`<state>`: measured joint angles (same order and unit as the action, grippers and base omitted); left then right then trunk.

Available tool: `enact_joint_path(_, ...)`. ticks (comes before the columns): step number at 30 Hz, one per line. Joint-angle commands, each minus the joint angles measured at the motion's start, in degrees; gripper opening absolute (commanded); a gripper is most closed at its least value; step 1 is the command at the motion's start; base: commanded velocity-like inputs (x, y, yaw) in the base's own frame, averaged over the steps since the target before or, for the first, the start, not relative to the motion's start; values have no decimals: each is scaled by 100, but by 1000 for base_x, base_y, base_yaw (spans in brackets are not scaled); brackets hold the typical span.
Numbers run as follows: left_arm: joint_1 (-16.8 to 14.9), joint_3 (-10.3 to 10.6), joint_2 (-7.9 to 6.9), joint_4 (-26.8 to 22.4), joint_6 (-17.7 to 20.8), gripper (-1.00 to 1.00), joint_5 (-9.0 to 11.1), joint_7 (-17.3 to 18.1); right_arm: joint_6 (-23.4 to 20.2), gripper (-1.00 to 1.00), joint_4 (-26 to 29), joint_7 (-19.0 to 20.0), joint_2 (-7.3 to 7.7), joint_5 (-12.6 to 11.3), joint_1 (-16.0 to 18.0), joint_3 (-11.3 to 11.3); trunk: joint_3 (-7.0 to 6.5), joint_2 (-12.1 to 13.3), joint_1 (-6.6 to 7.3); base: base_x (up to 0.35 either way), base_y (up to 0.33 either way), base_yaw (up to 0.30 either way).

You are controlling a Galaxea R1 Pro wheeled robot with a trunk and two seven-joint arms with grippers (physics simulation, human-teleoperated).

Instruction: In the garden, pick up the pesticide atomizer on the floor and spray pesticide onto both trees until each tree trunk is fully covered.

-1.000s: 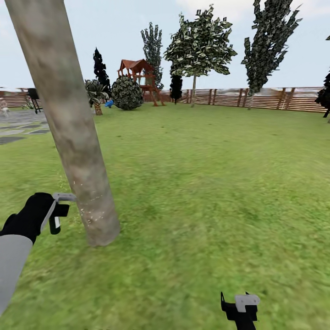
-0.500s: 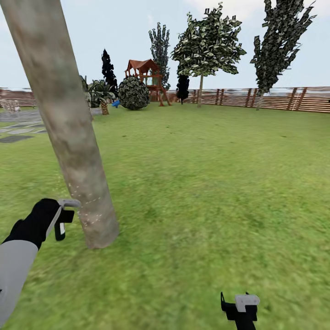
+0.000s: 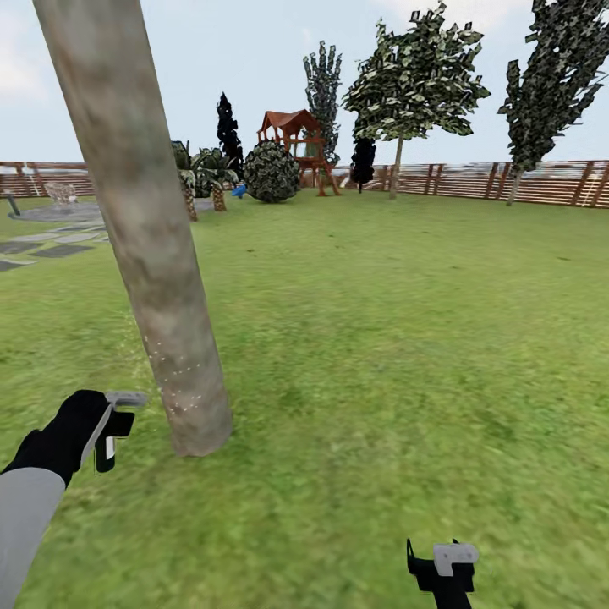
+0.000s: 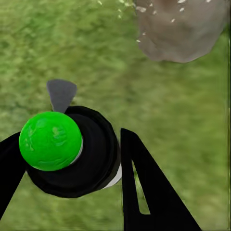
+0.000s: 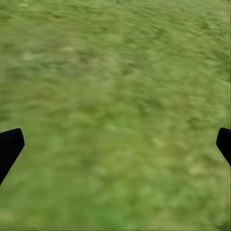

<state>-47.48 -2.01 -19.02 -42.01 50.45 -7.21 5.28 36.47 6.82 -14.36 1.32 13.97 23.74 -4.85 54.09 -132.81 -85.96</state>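
Right gripper point(image 3: 444, 568) low at the head view's bottom edge, over bare grass point(image 3: 406, 355); in its wrist view fingertips point(image 5: 9, 147) far out at both sides, jaws wide, nothing between them. Left gripper point(image 4: 72, 159) closed around the atomizer point(image 4: 72, 154), black fingers point(image 4: 144, 187) pressing either side of its dark body; green round cap point(image 4: 49, 140) on top, grey nozzle point(image 4: 61, 94) pointing away toward the trunk base. In the head view, left gripper point(image 3: 106, 431) at lower left, dark atomizer point(image 3: 118, 414) with a white patch hanging below, just beside the trunk yet apart, a strip of grass between. White specks dotted on the trunk's lowest part, near nozzle height. Trunk leaning, thick, rising out of the top edge; base planted in grass just ahead and right of the left gripper. Right of the trunk, wide open lawn running far back. Left, grey paving slabs point(image 3: 51, 245). Farther off, short palms point(image 3: 203, 173), a round bush point(image 3: 271, 172), a red-roofed play frame point(image 3: 296, 144). At the back, a leafy tree point(image 3: 414, 80) on a thin pale stem, and the slatted fence point(image 3: 507, 182) closing the lawn.
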Motion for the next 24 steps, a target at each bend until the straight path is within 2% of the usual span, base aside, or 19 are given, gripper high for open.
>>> enact_joint_path(1,1,-8,6,-36,0,-100,-3,0,0,100,-3,-1,1,0,2,-1,0,0,0,160,-199,7)
enact_joint_path(5,2,-10,23,-94,7,-100,14,-3,0,100,-4,0,4,0,3,-4,0,0,0,175,-214,2)
enact_joint_path(10,2,-22,21,-628,49,-100,1,6,0,100,-5,2,4,0,0,-1,0,0,0,170,-228,0)
enact_joint_path(14,10,-19,21,-645,52,-100,0,4,0,100,-5,4,2,0,0,1,0,0,0,88,-255,29)
enact_joint_path(24,28,-10,27,-639,53,-100,8,7,0,100,-5,3,1,0,0,0,0,0,0,16,-274,264)
